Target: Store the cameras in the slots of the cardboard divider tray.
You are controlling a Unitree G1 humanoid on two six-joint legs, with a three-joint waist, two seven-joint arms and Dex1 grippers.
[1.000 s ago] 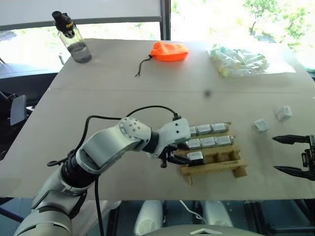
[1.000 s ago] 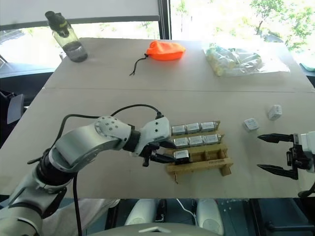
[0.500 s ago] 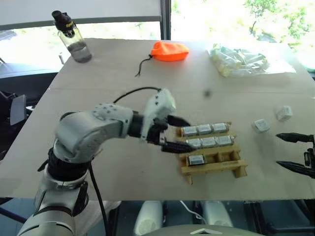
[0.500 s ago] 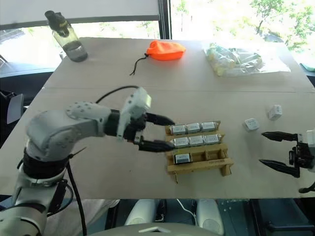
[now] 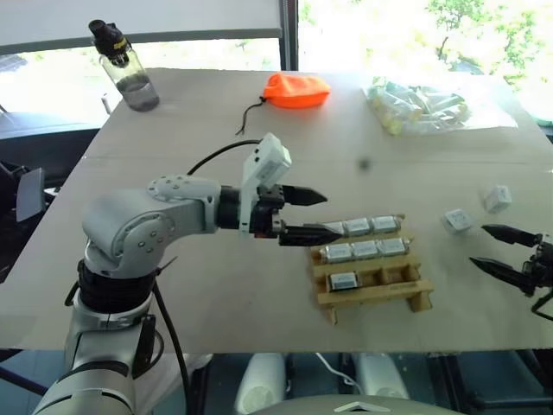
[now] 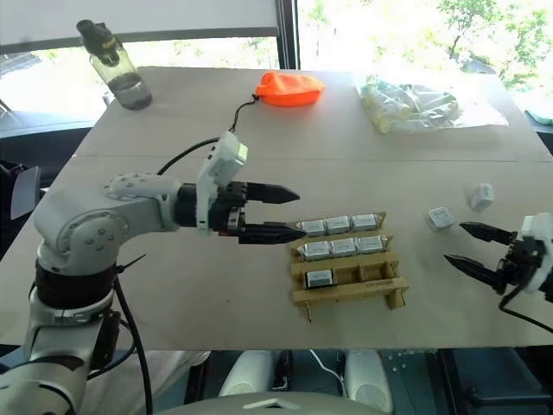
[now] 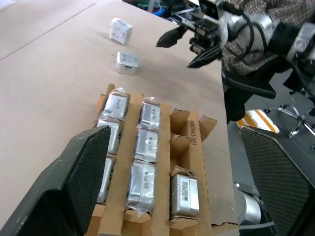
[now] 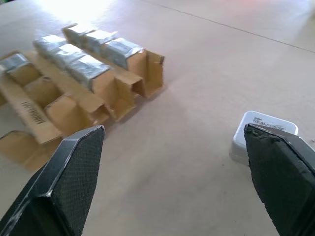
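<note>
Head view: cardboard divider tray [image 5: 371, 275] sits flat on the table [image 5: 173, 259], long axis roughly left-right, slightly skewed. Seven cameras [image 5: 366, 249] slotted: three in the far row, three in the middle, one in the near row's left slot; two near slots empty. Two loose cameras [image 5: 458, 220] lie right of the tray, apart from it. Left gripper [image 5: 313, 214] hovers left of the tray, jaws wide, holding nothing. Right gripper [image 5: 508, 254] is at the table's right edge, jaws wide, empty.

Left wrist view: printed code on the tray's outer strip, digits unclear.

Right wrist view: loose camera [image 8: 263, 132] label reads "REALSENSE"; smaller print unreadable.
</note>
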